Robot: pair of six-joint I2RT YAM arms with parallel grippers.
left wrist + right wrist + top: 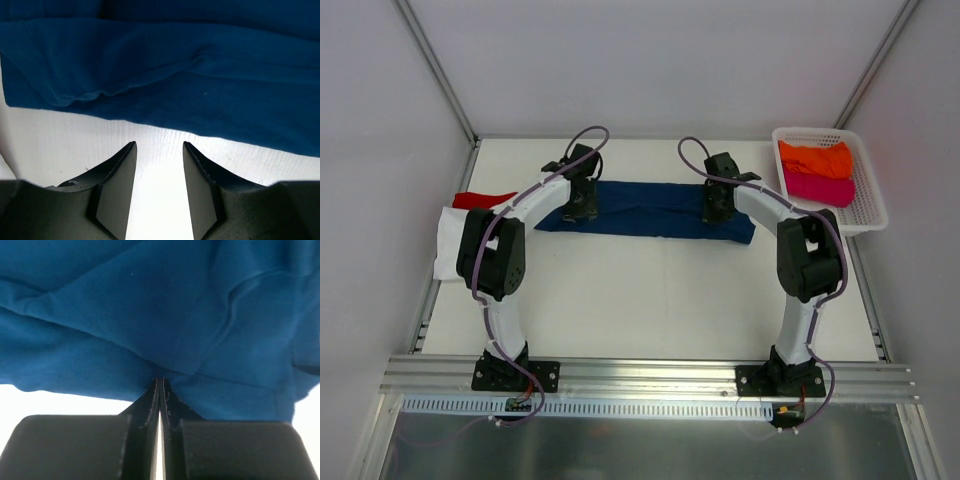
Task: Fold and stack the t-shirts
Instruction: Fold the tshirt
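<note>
From above, my navy t-shirt (650, 208) lies as a long folded strip across the upper middle of the frame, flat on the white tabletop (650, 300). My left end effector (582, 207) is down at the strip's left end. My right end effector (717, 207) is down near its right end. At the left edge of the frame lie a red t-shirt (485, 200) and a white t-shirt (450, 238), touching each other. In the upper right sits a white basket (868, 212) with an orange t-shirt (815, 158) and a magenta t-shirt (820, 187) inside it.

In my left wrist view, my left end effector (158, 150) has its two fingers (120, 185) apart, with bare tabletop (65, 135) showing between them. The navy t-shirt (200, 90) fills the top of the frame. Its edge is just beyond my fingertips, and they are not touching it.

In my right wrist view, my right end effector (160, 382) has its fingers pressed tight together. They are above the near edge of the navy t-shirt (150, 305), not holding it, and the cloth lies in creases below the tips. The shirt fills most of the frame.
</note>
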